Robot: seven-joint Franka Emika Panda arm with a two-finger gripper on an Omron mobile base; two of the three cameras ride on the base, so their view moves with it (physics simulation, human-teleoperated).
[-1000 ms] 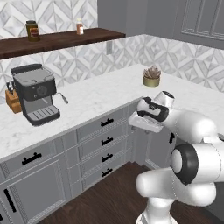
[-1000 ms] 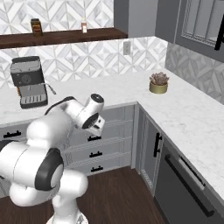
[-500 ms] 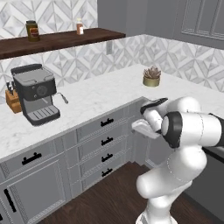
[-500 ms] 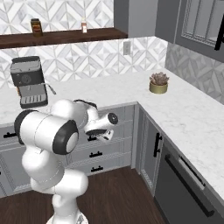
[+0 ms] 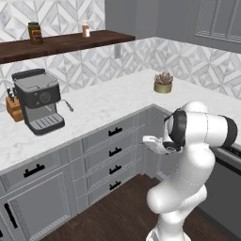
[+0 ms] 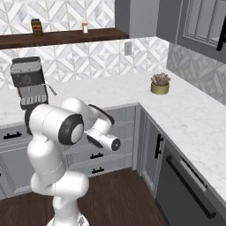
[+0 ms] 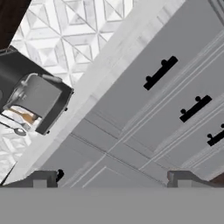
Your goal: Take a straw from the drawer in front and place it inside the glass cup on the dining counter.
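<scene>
A stack of grey drawers with short black bar handles sits under the worktop. The top drawer (image 5: 115,132) (image 7: 160,73) is closed, like those below it. My gripper (image 5: 147,140) (image 7: 111,180) hangs in front of this stack, a little to its right, pointing at the drawer fronts without touching them. Its fingertips (image 7: 43,179) stand wide apart, open, with nothing between them. The straw is hidden. The glass cup and the dining counter are out of view.
A black-and-silver coffee machine (image 5: 37,101) and a knife block (image 5: 13,108) stand on the marble worktop (image 5: 108,101), and a potted succulent (image 5: 163,82) sits near the corner. A dark wooden shelf (image 5: 66,42) holds jars. A dishwasher front (image 6: 185,185) is at the right.
The arm has swung down and slightly left, bringing the hand from worktop height to the level of the upper drawers. The gripper stayed open. Drawers are unchanged.
</scene>
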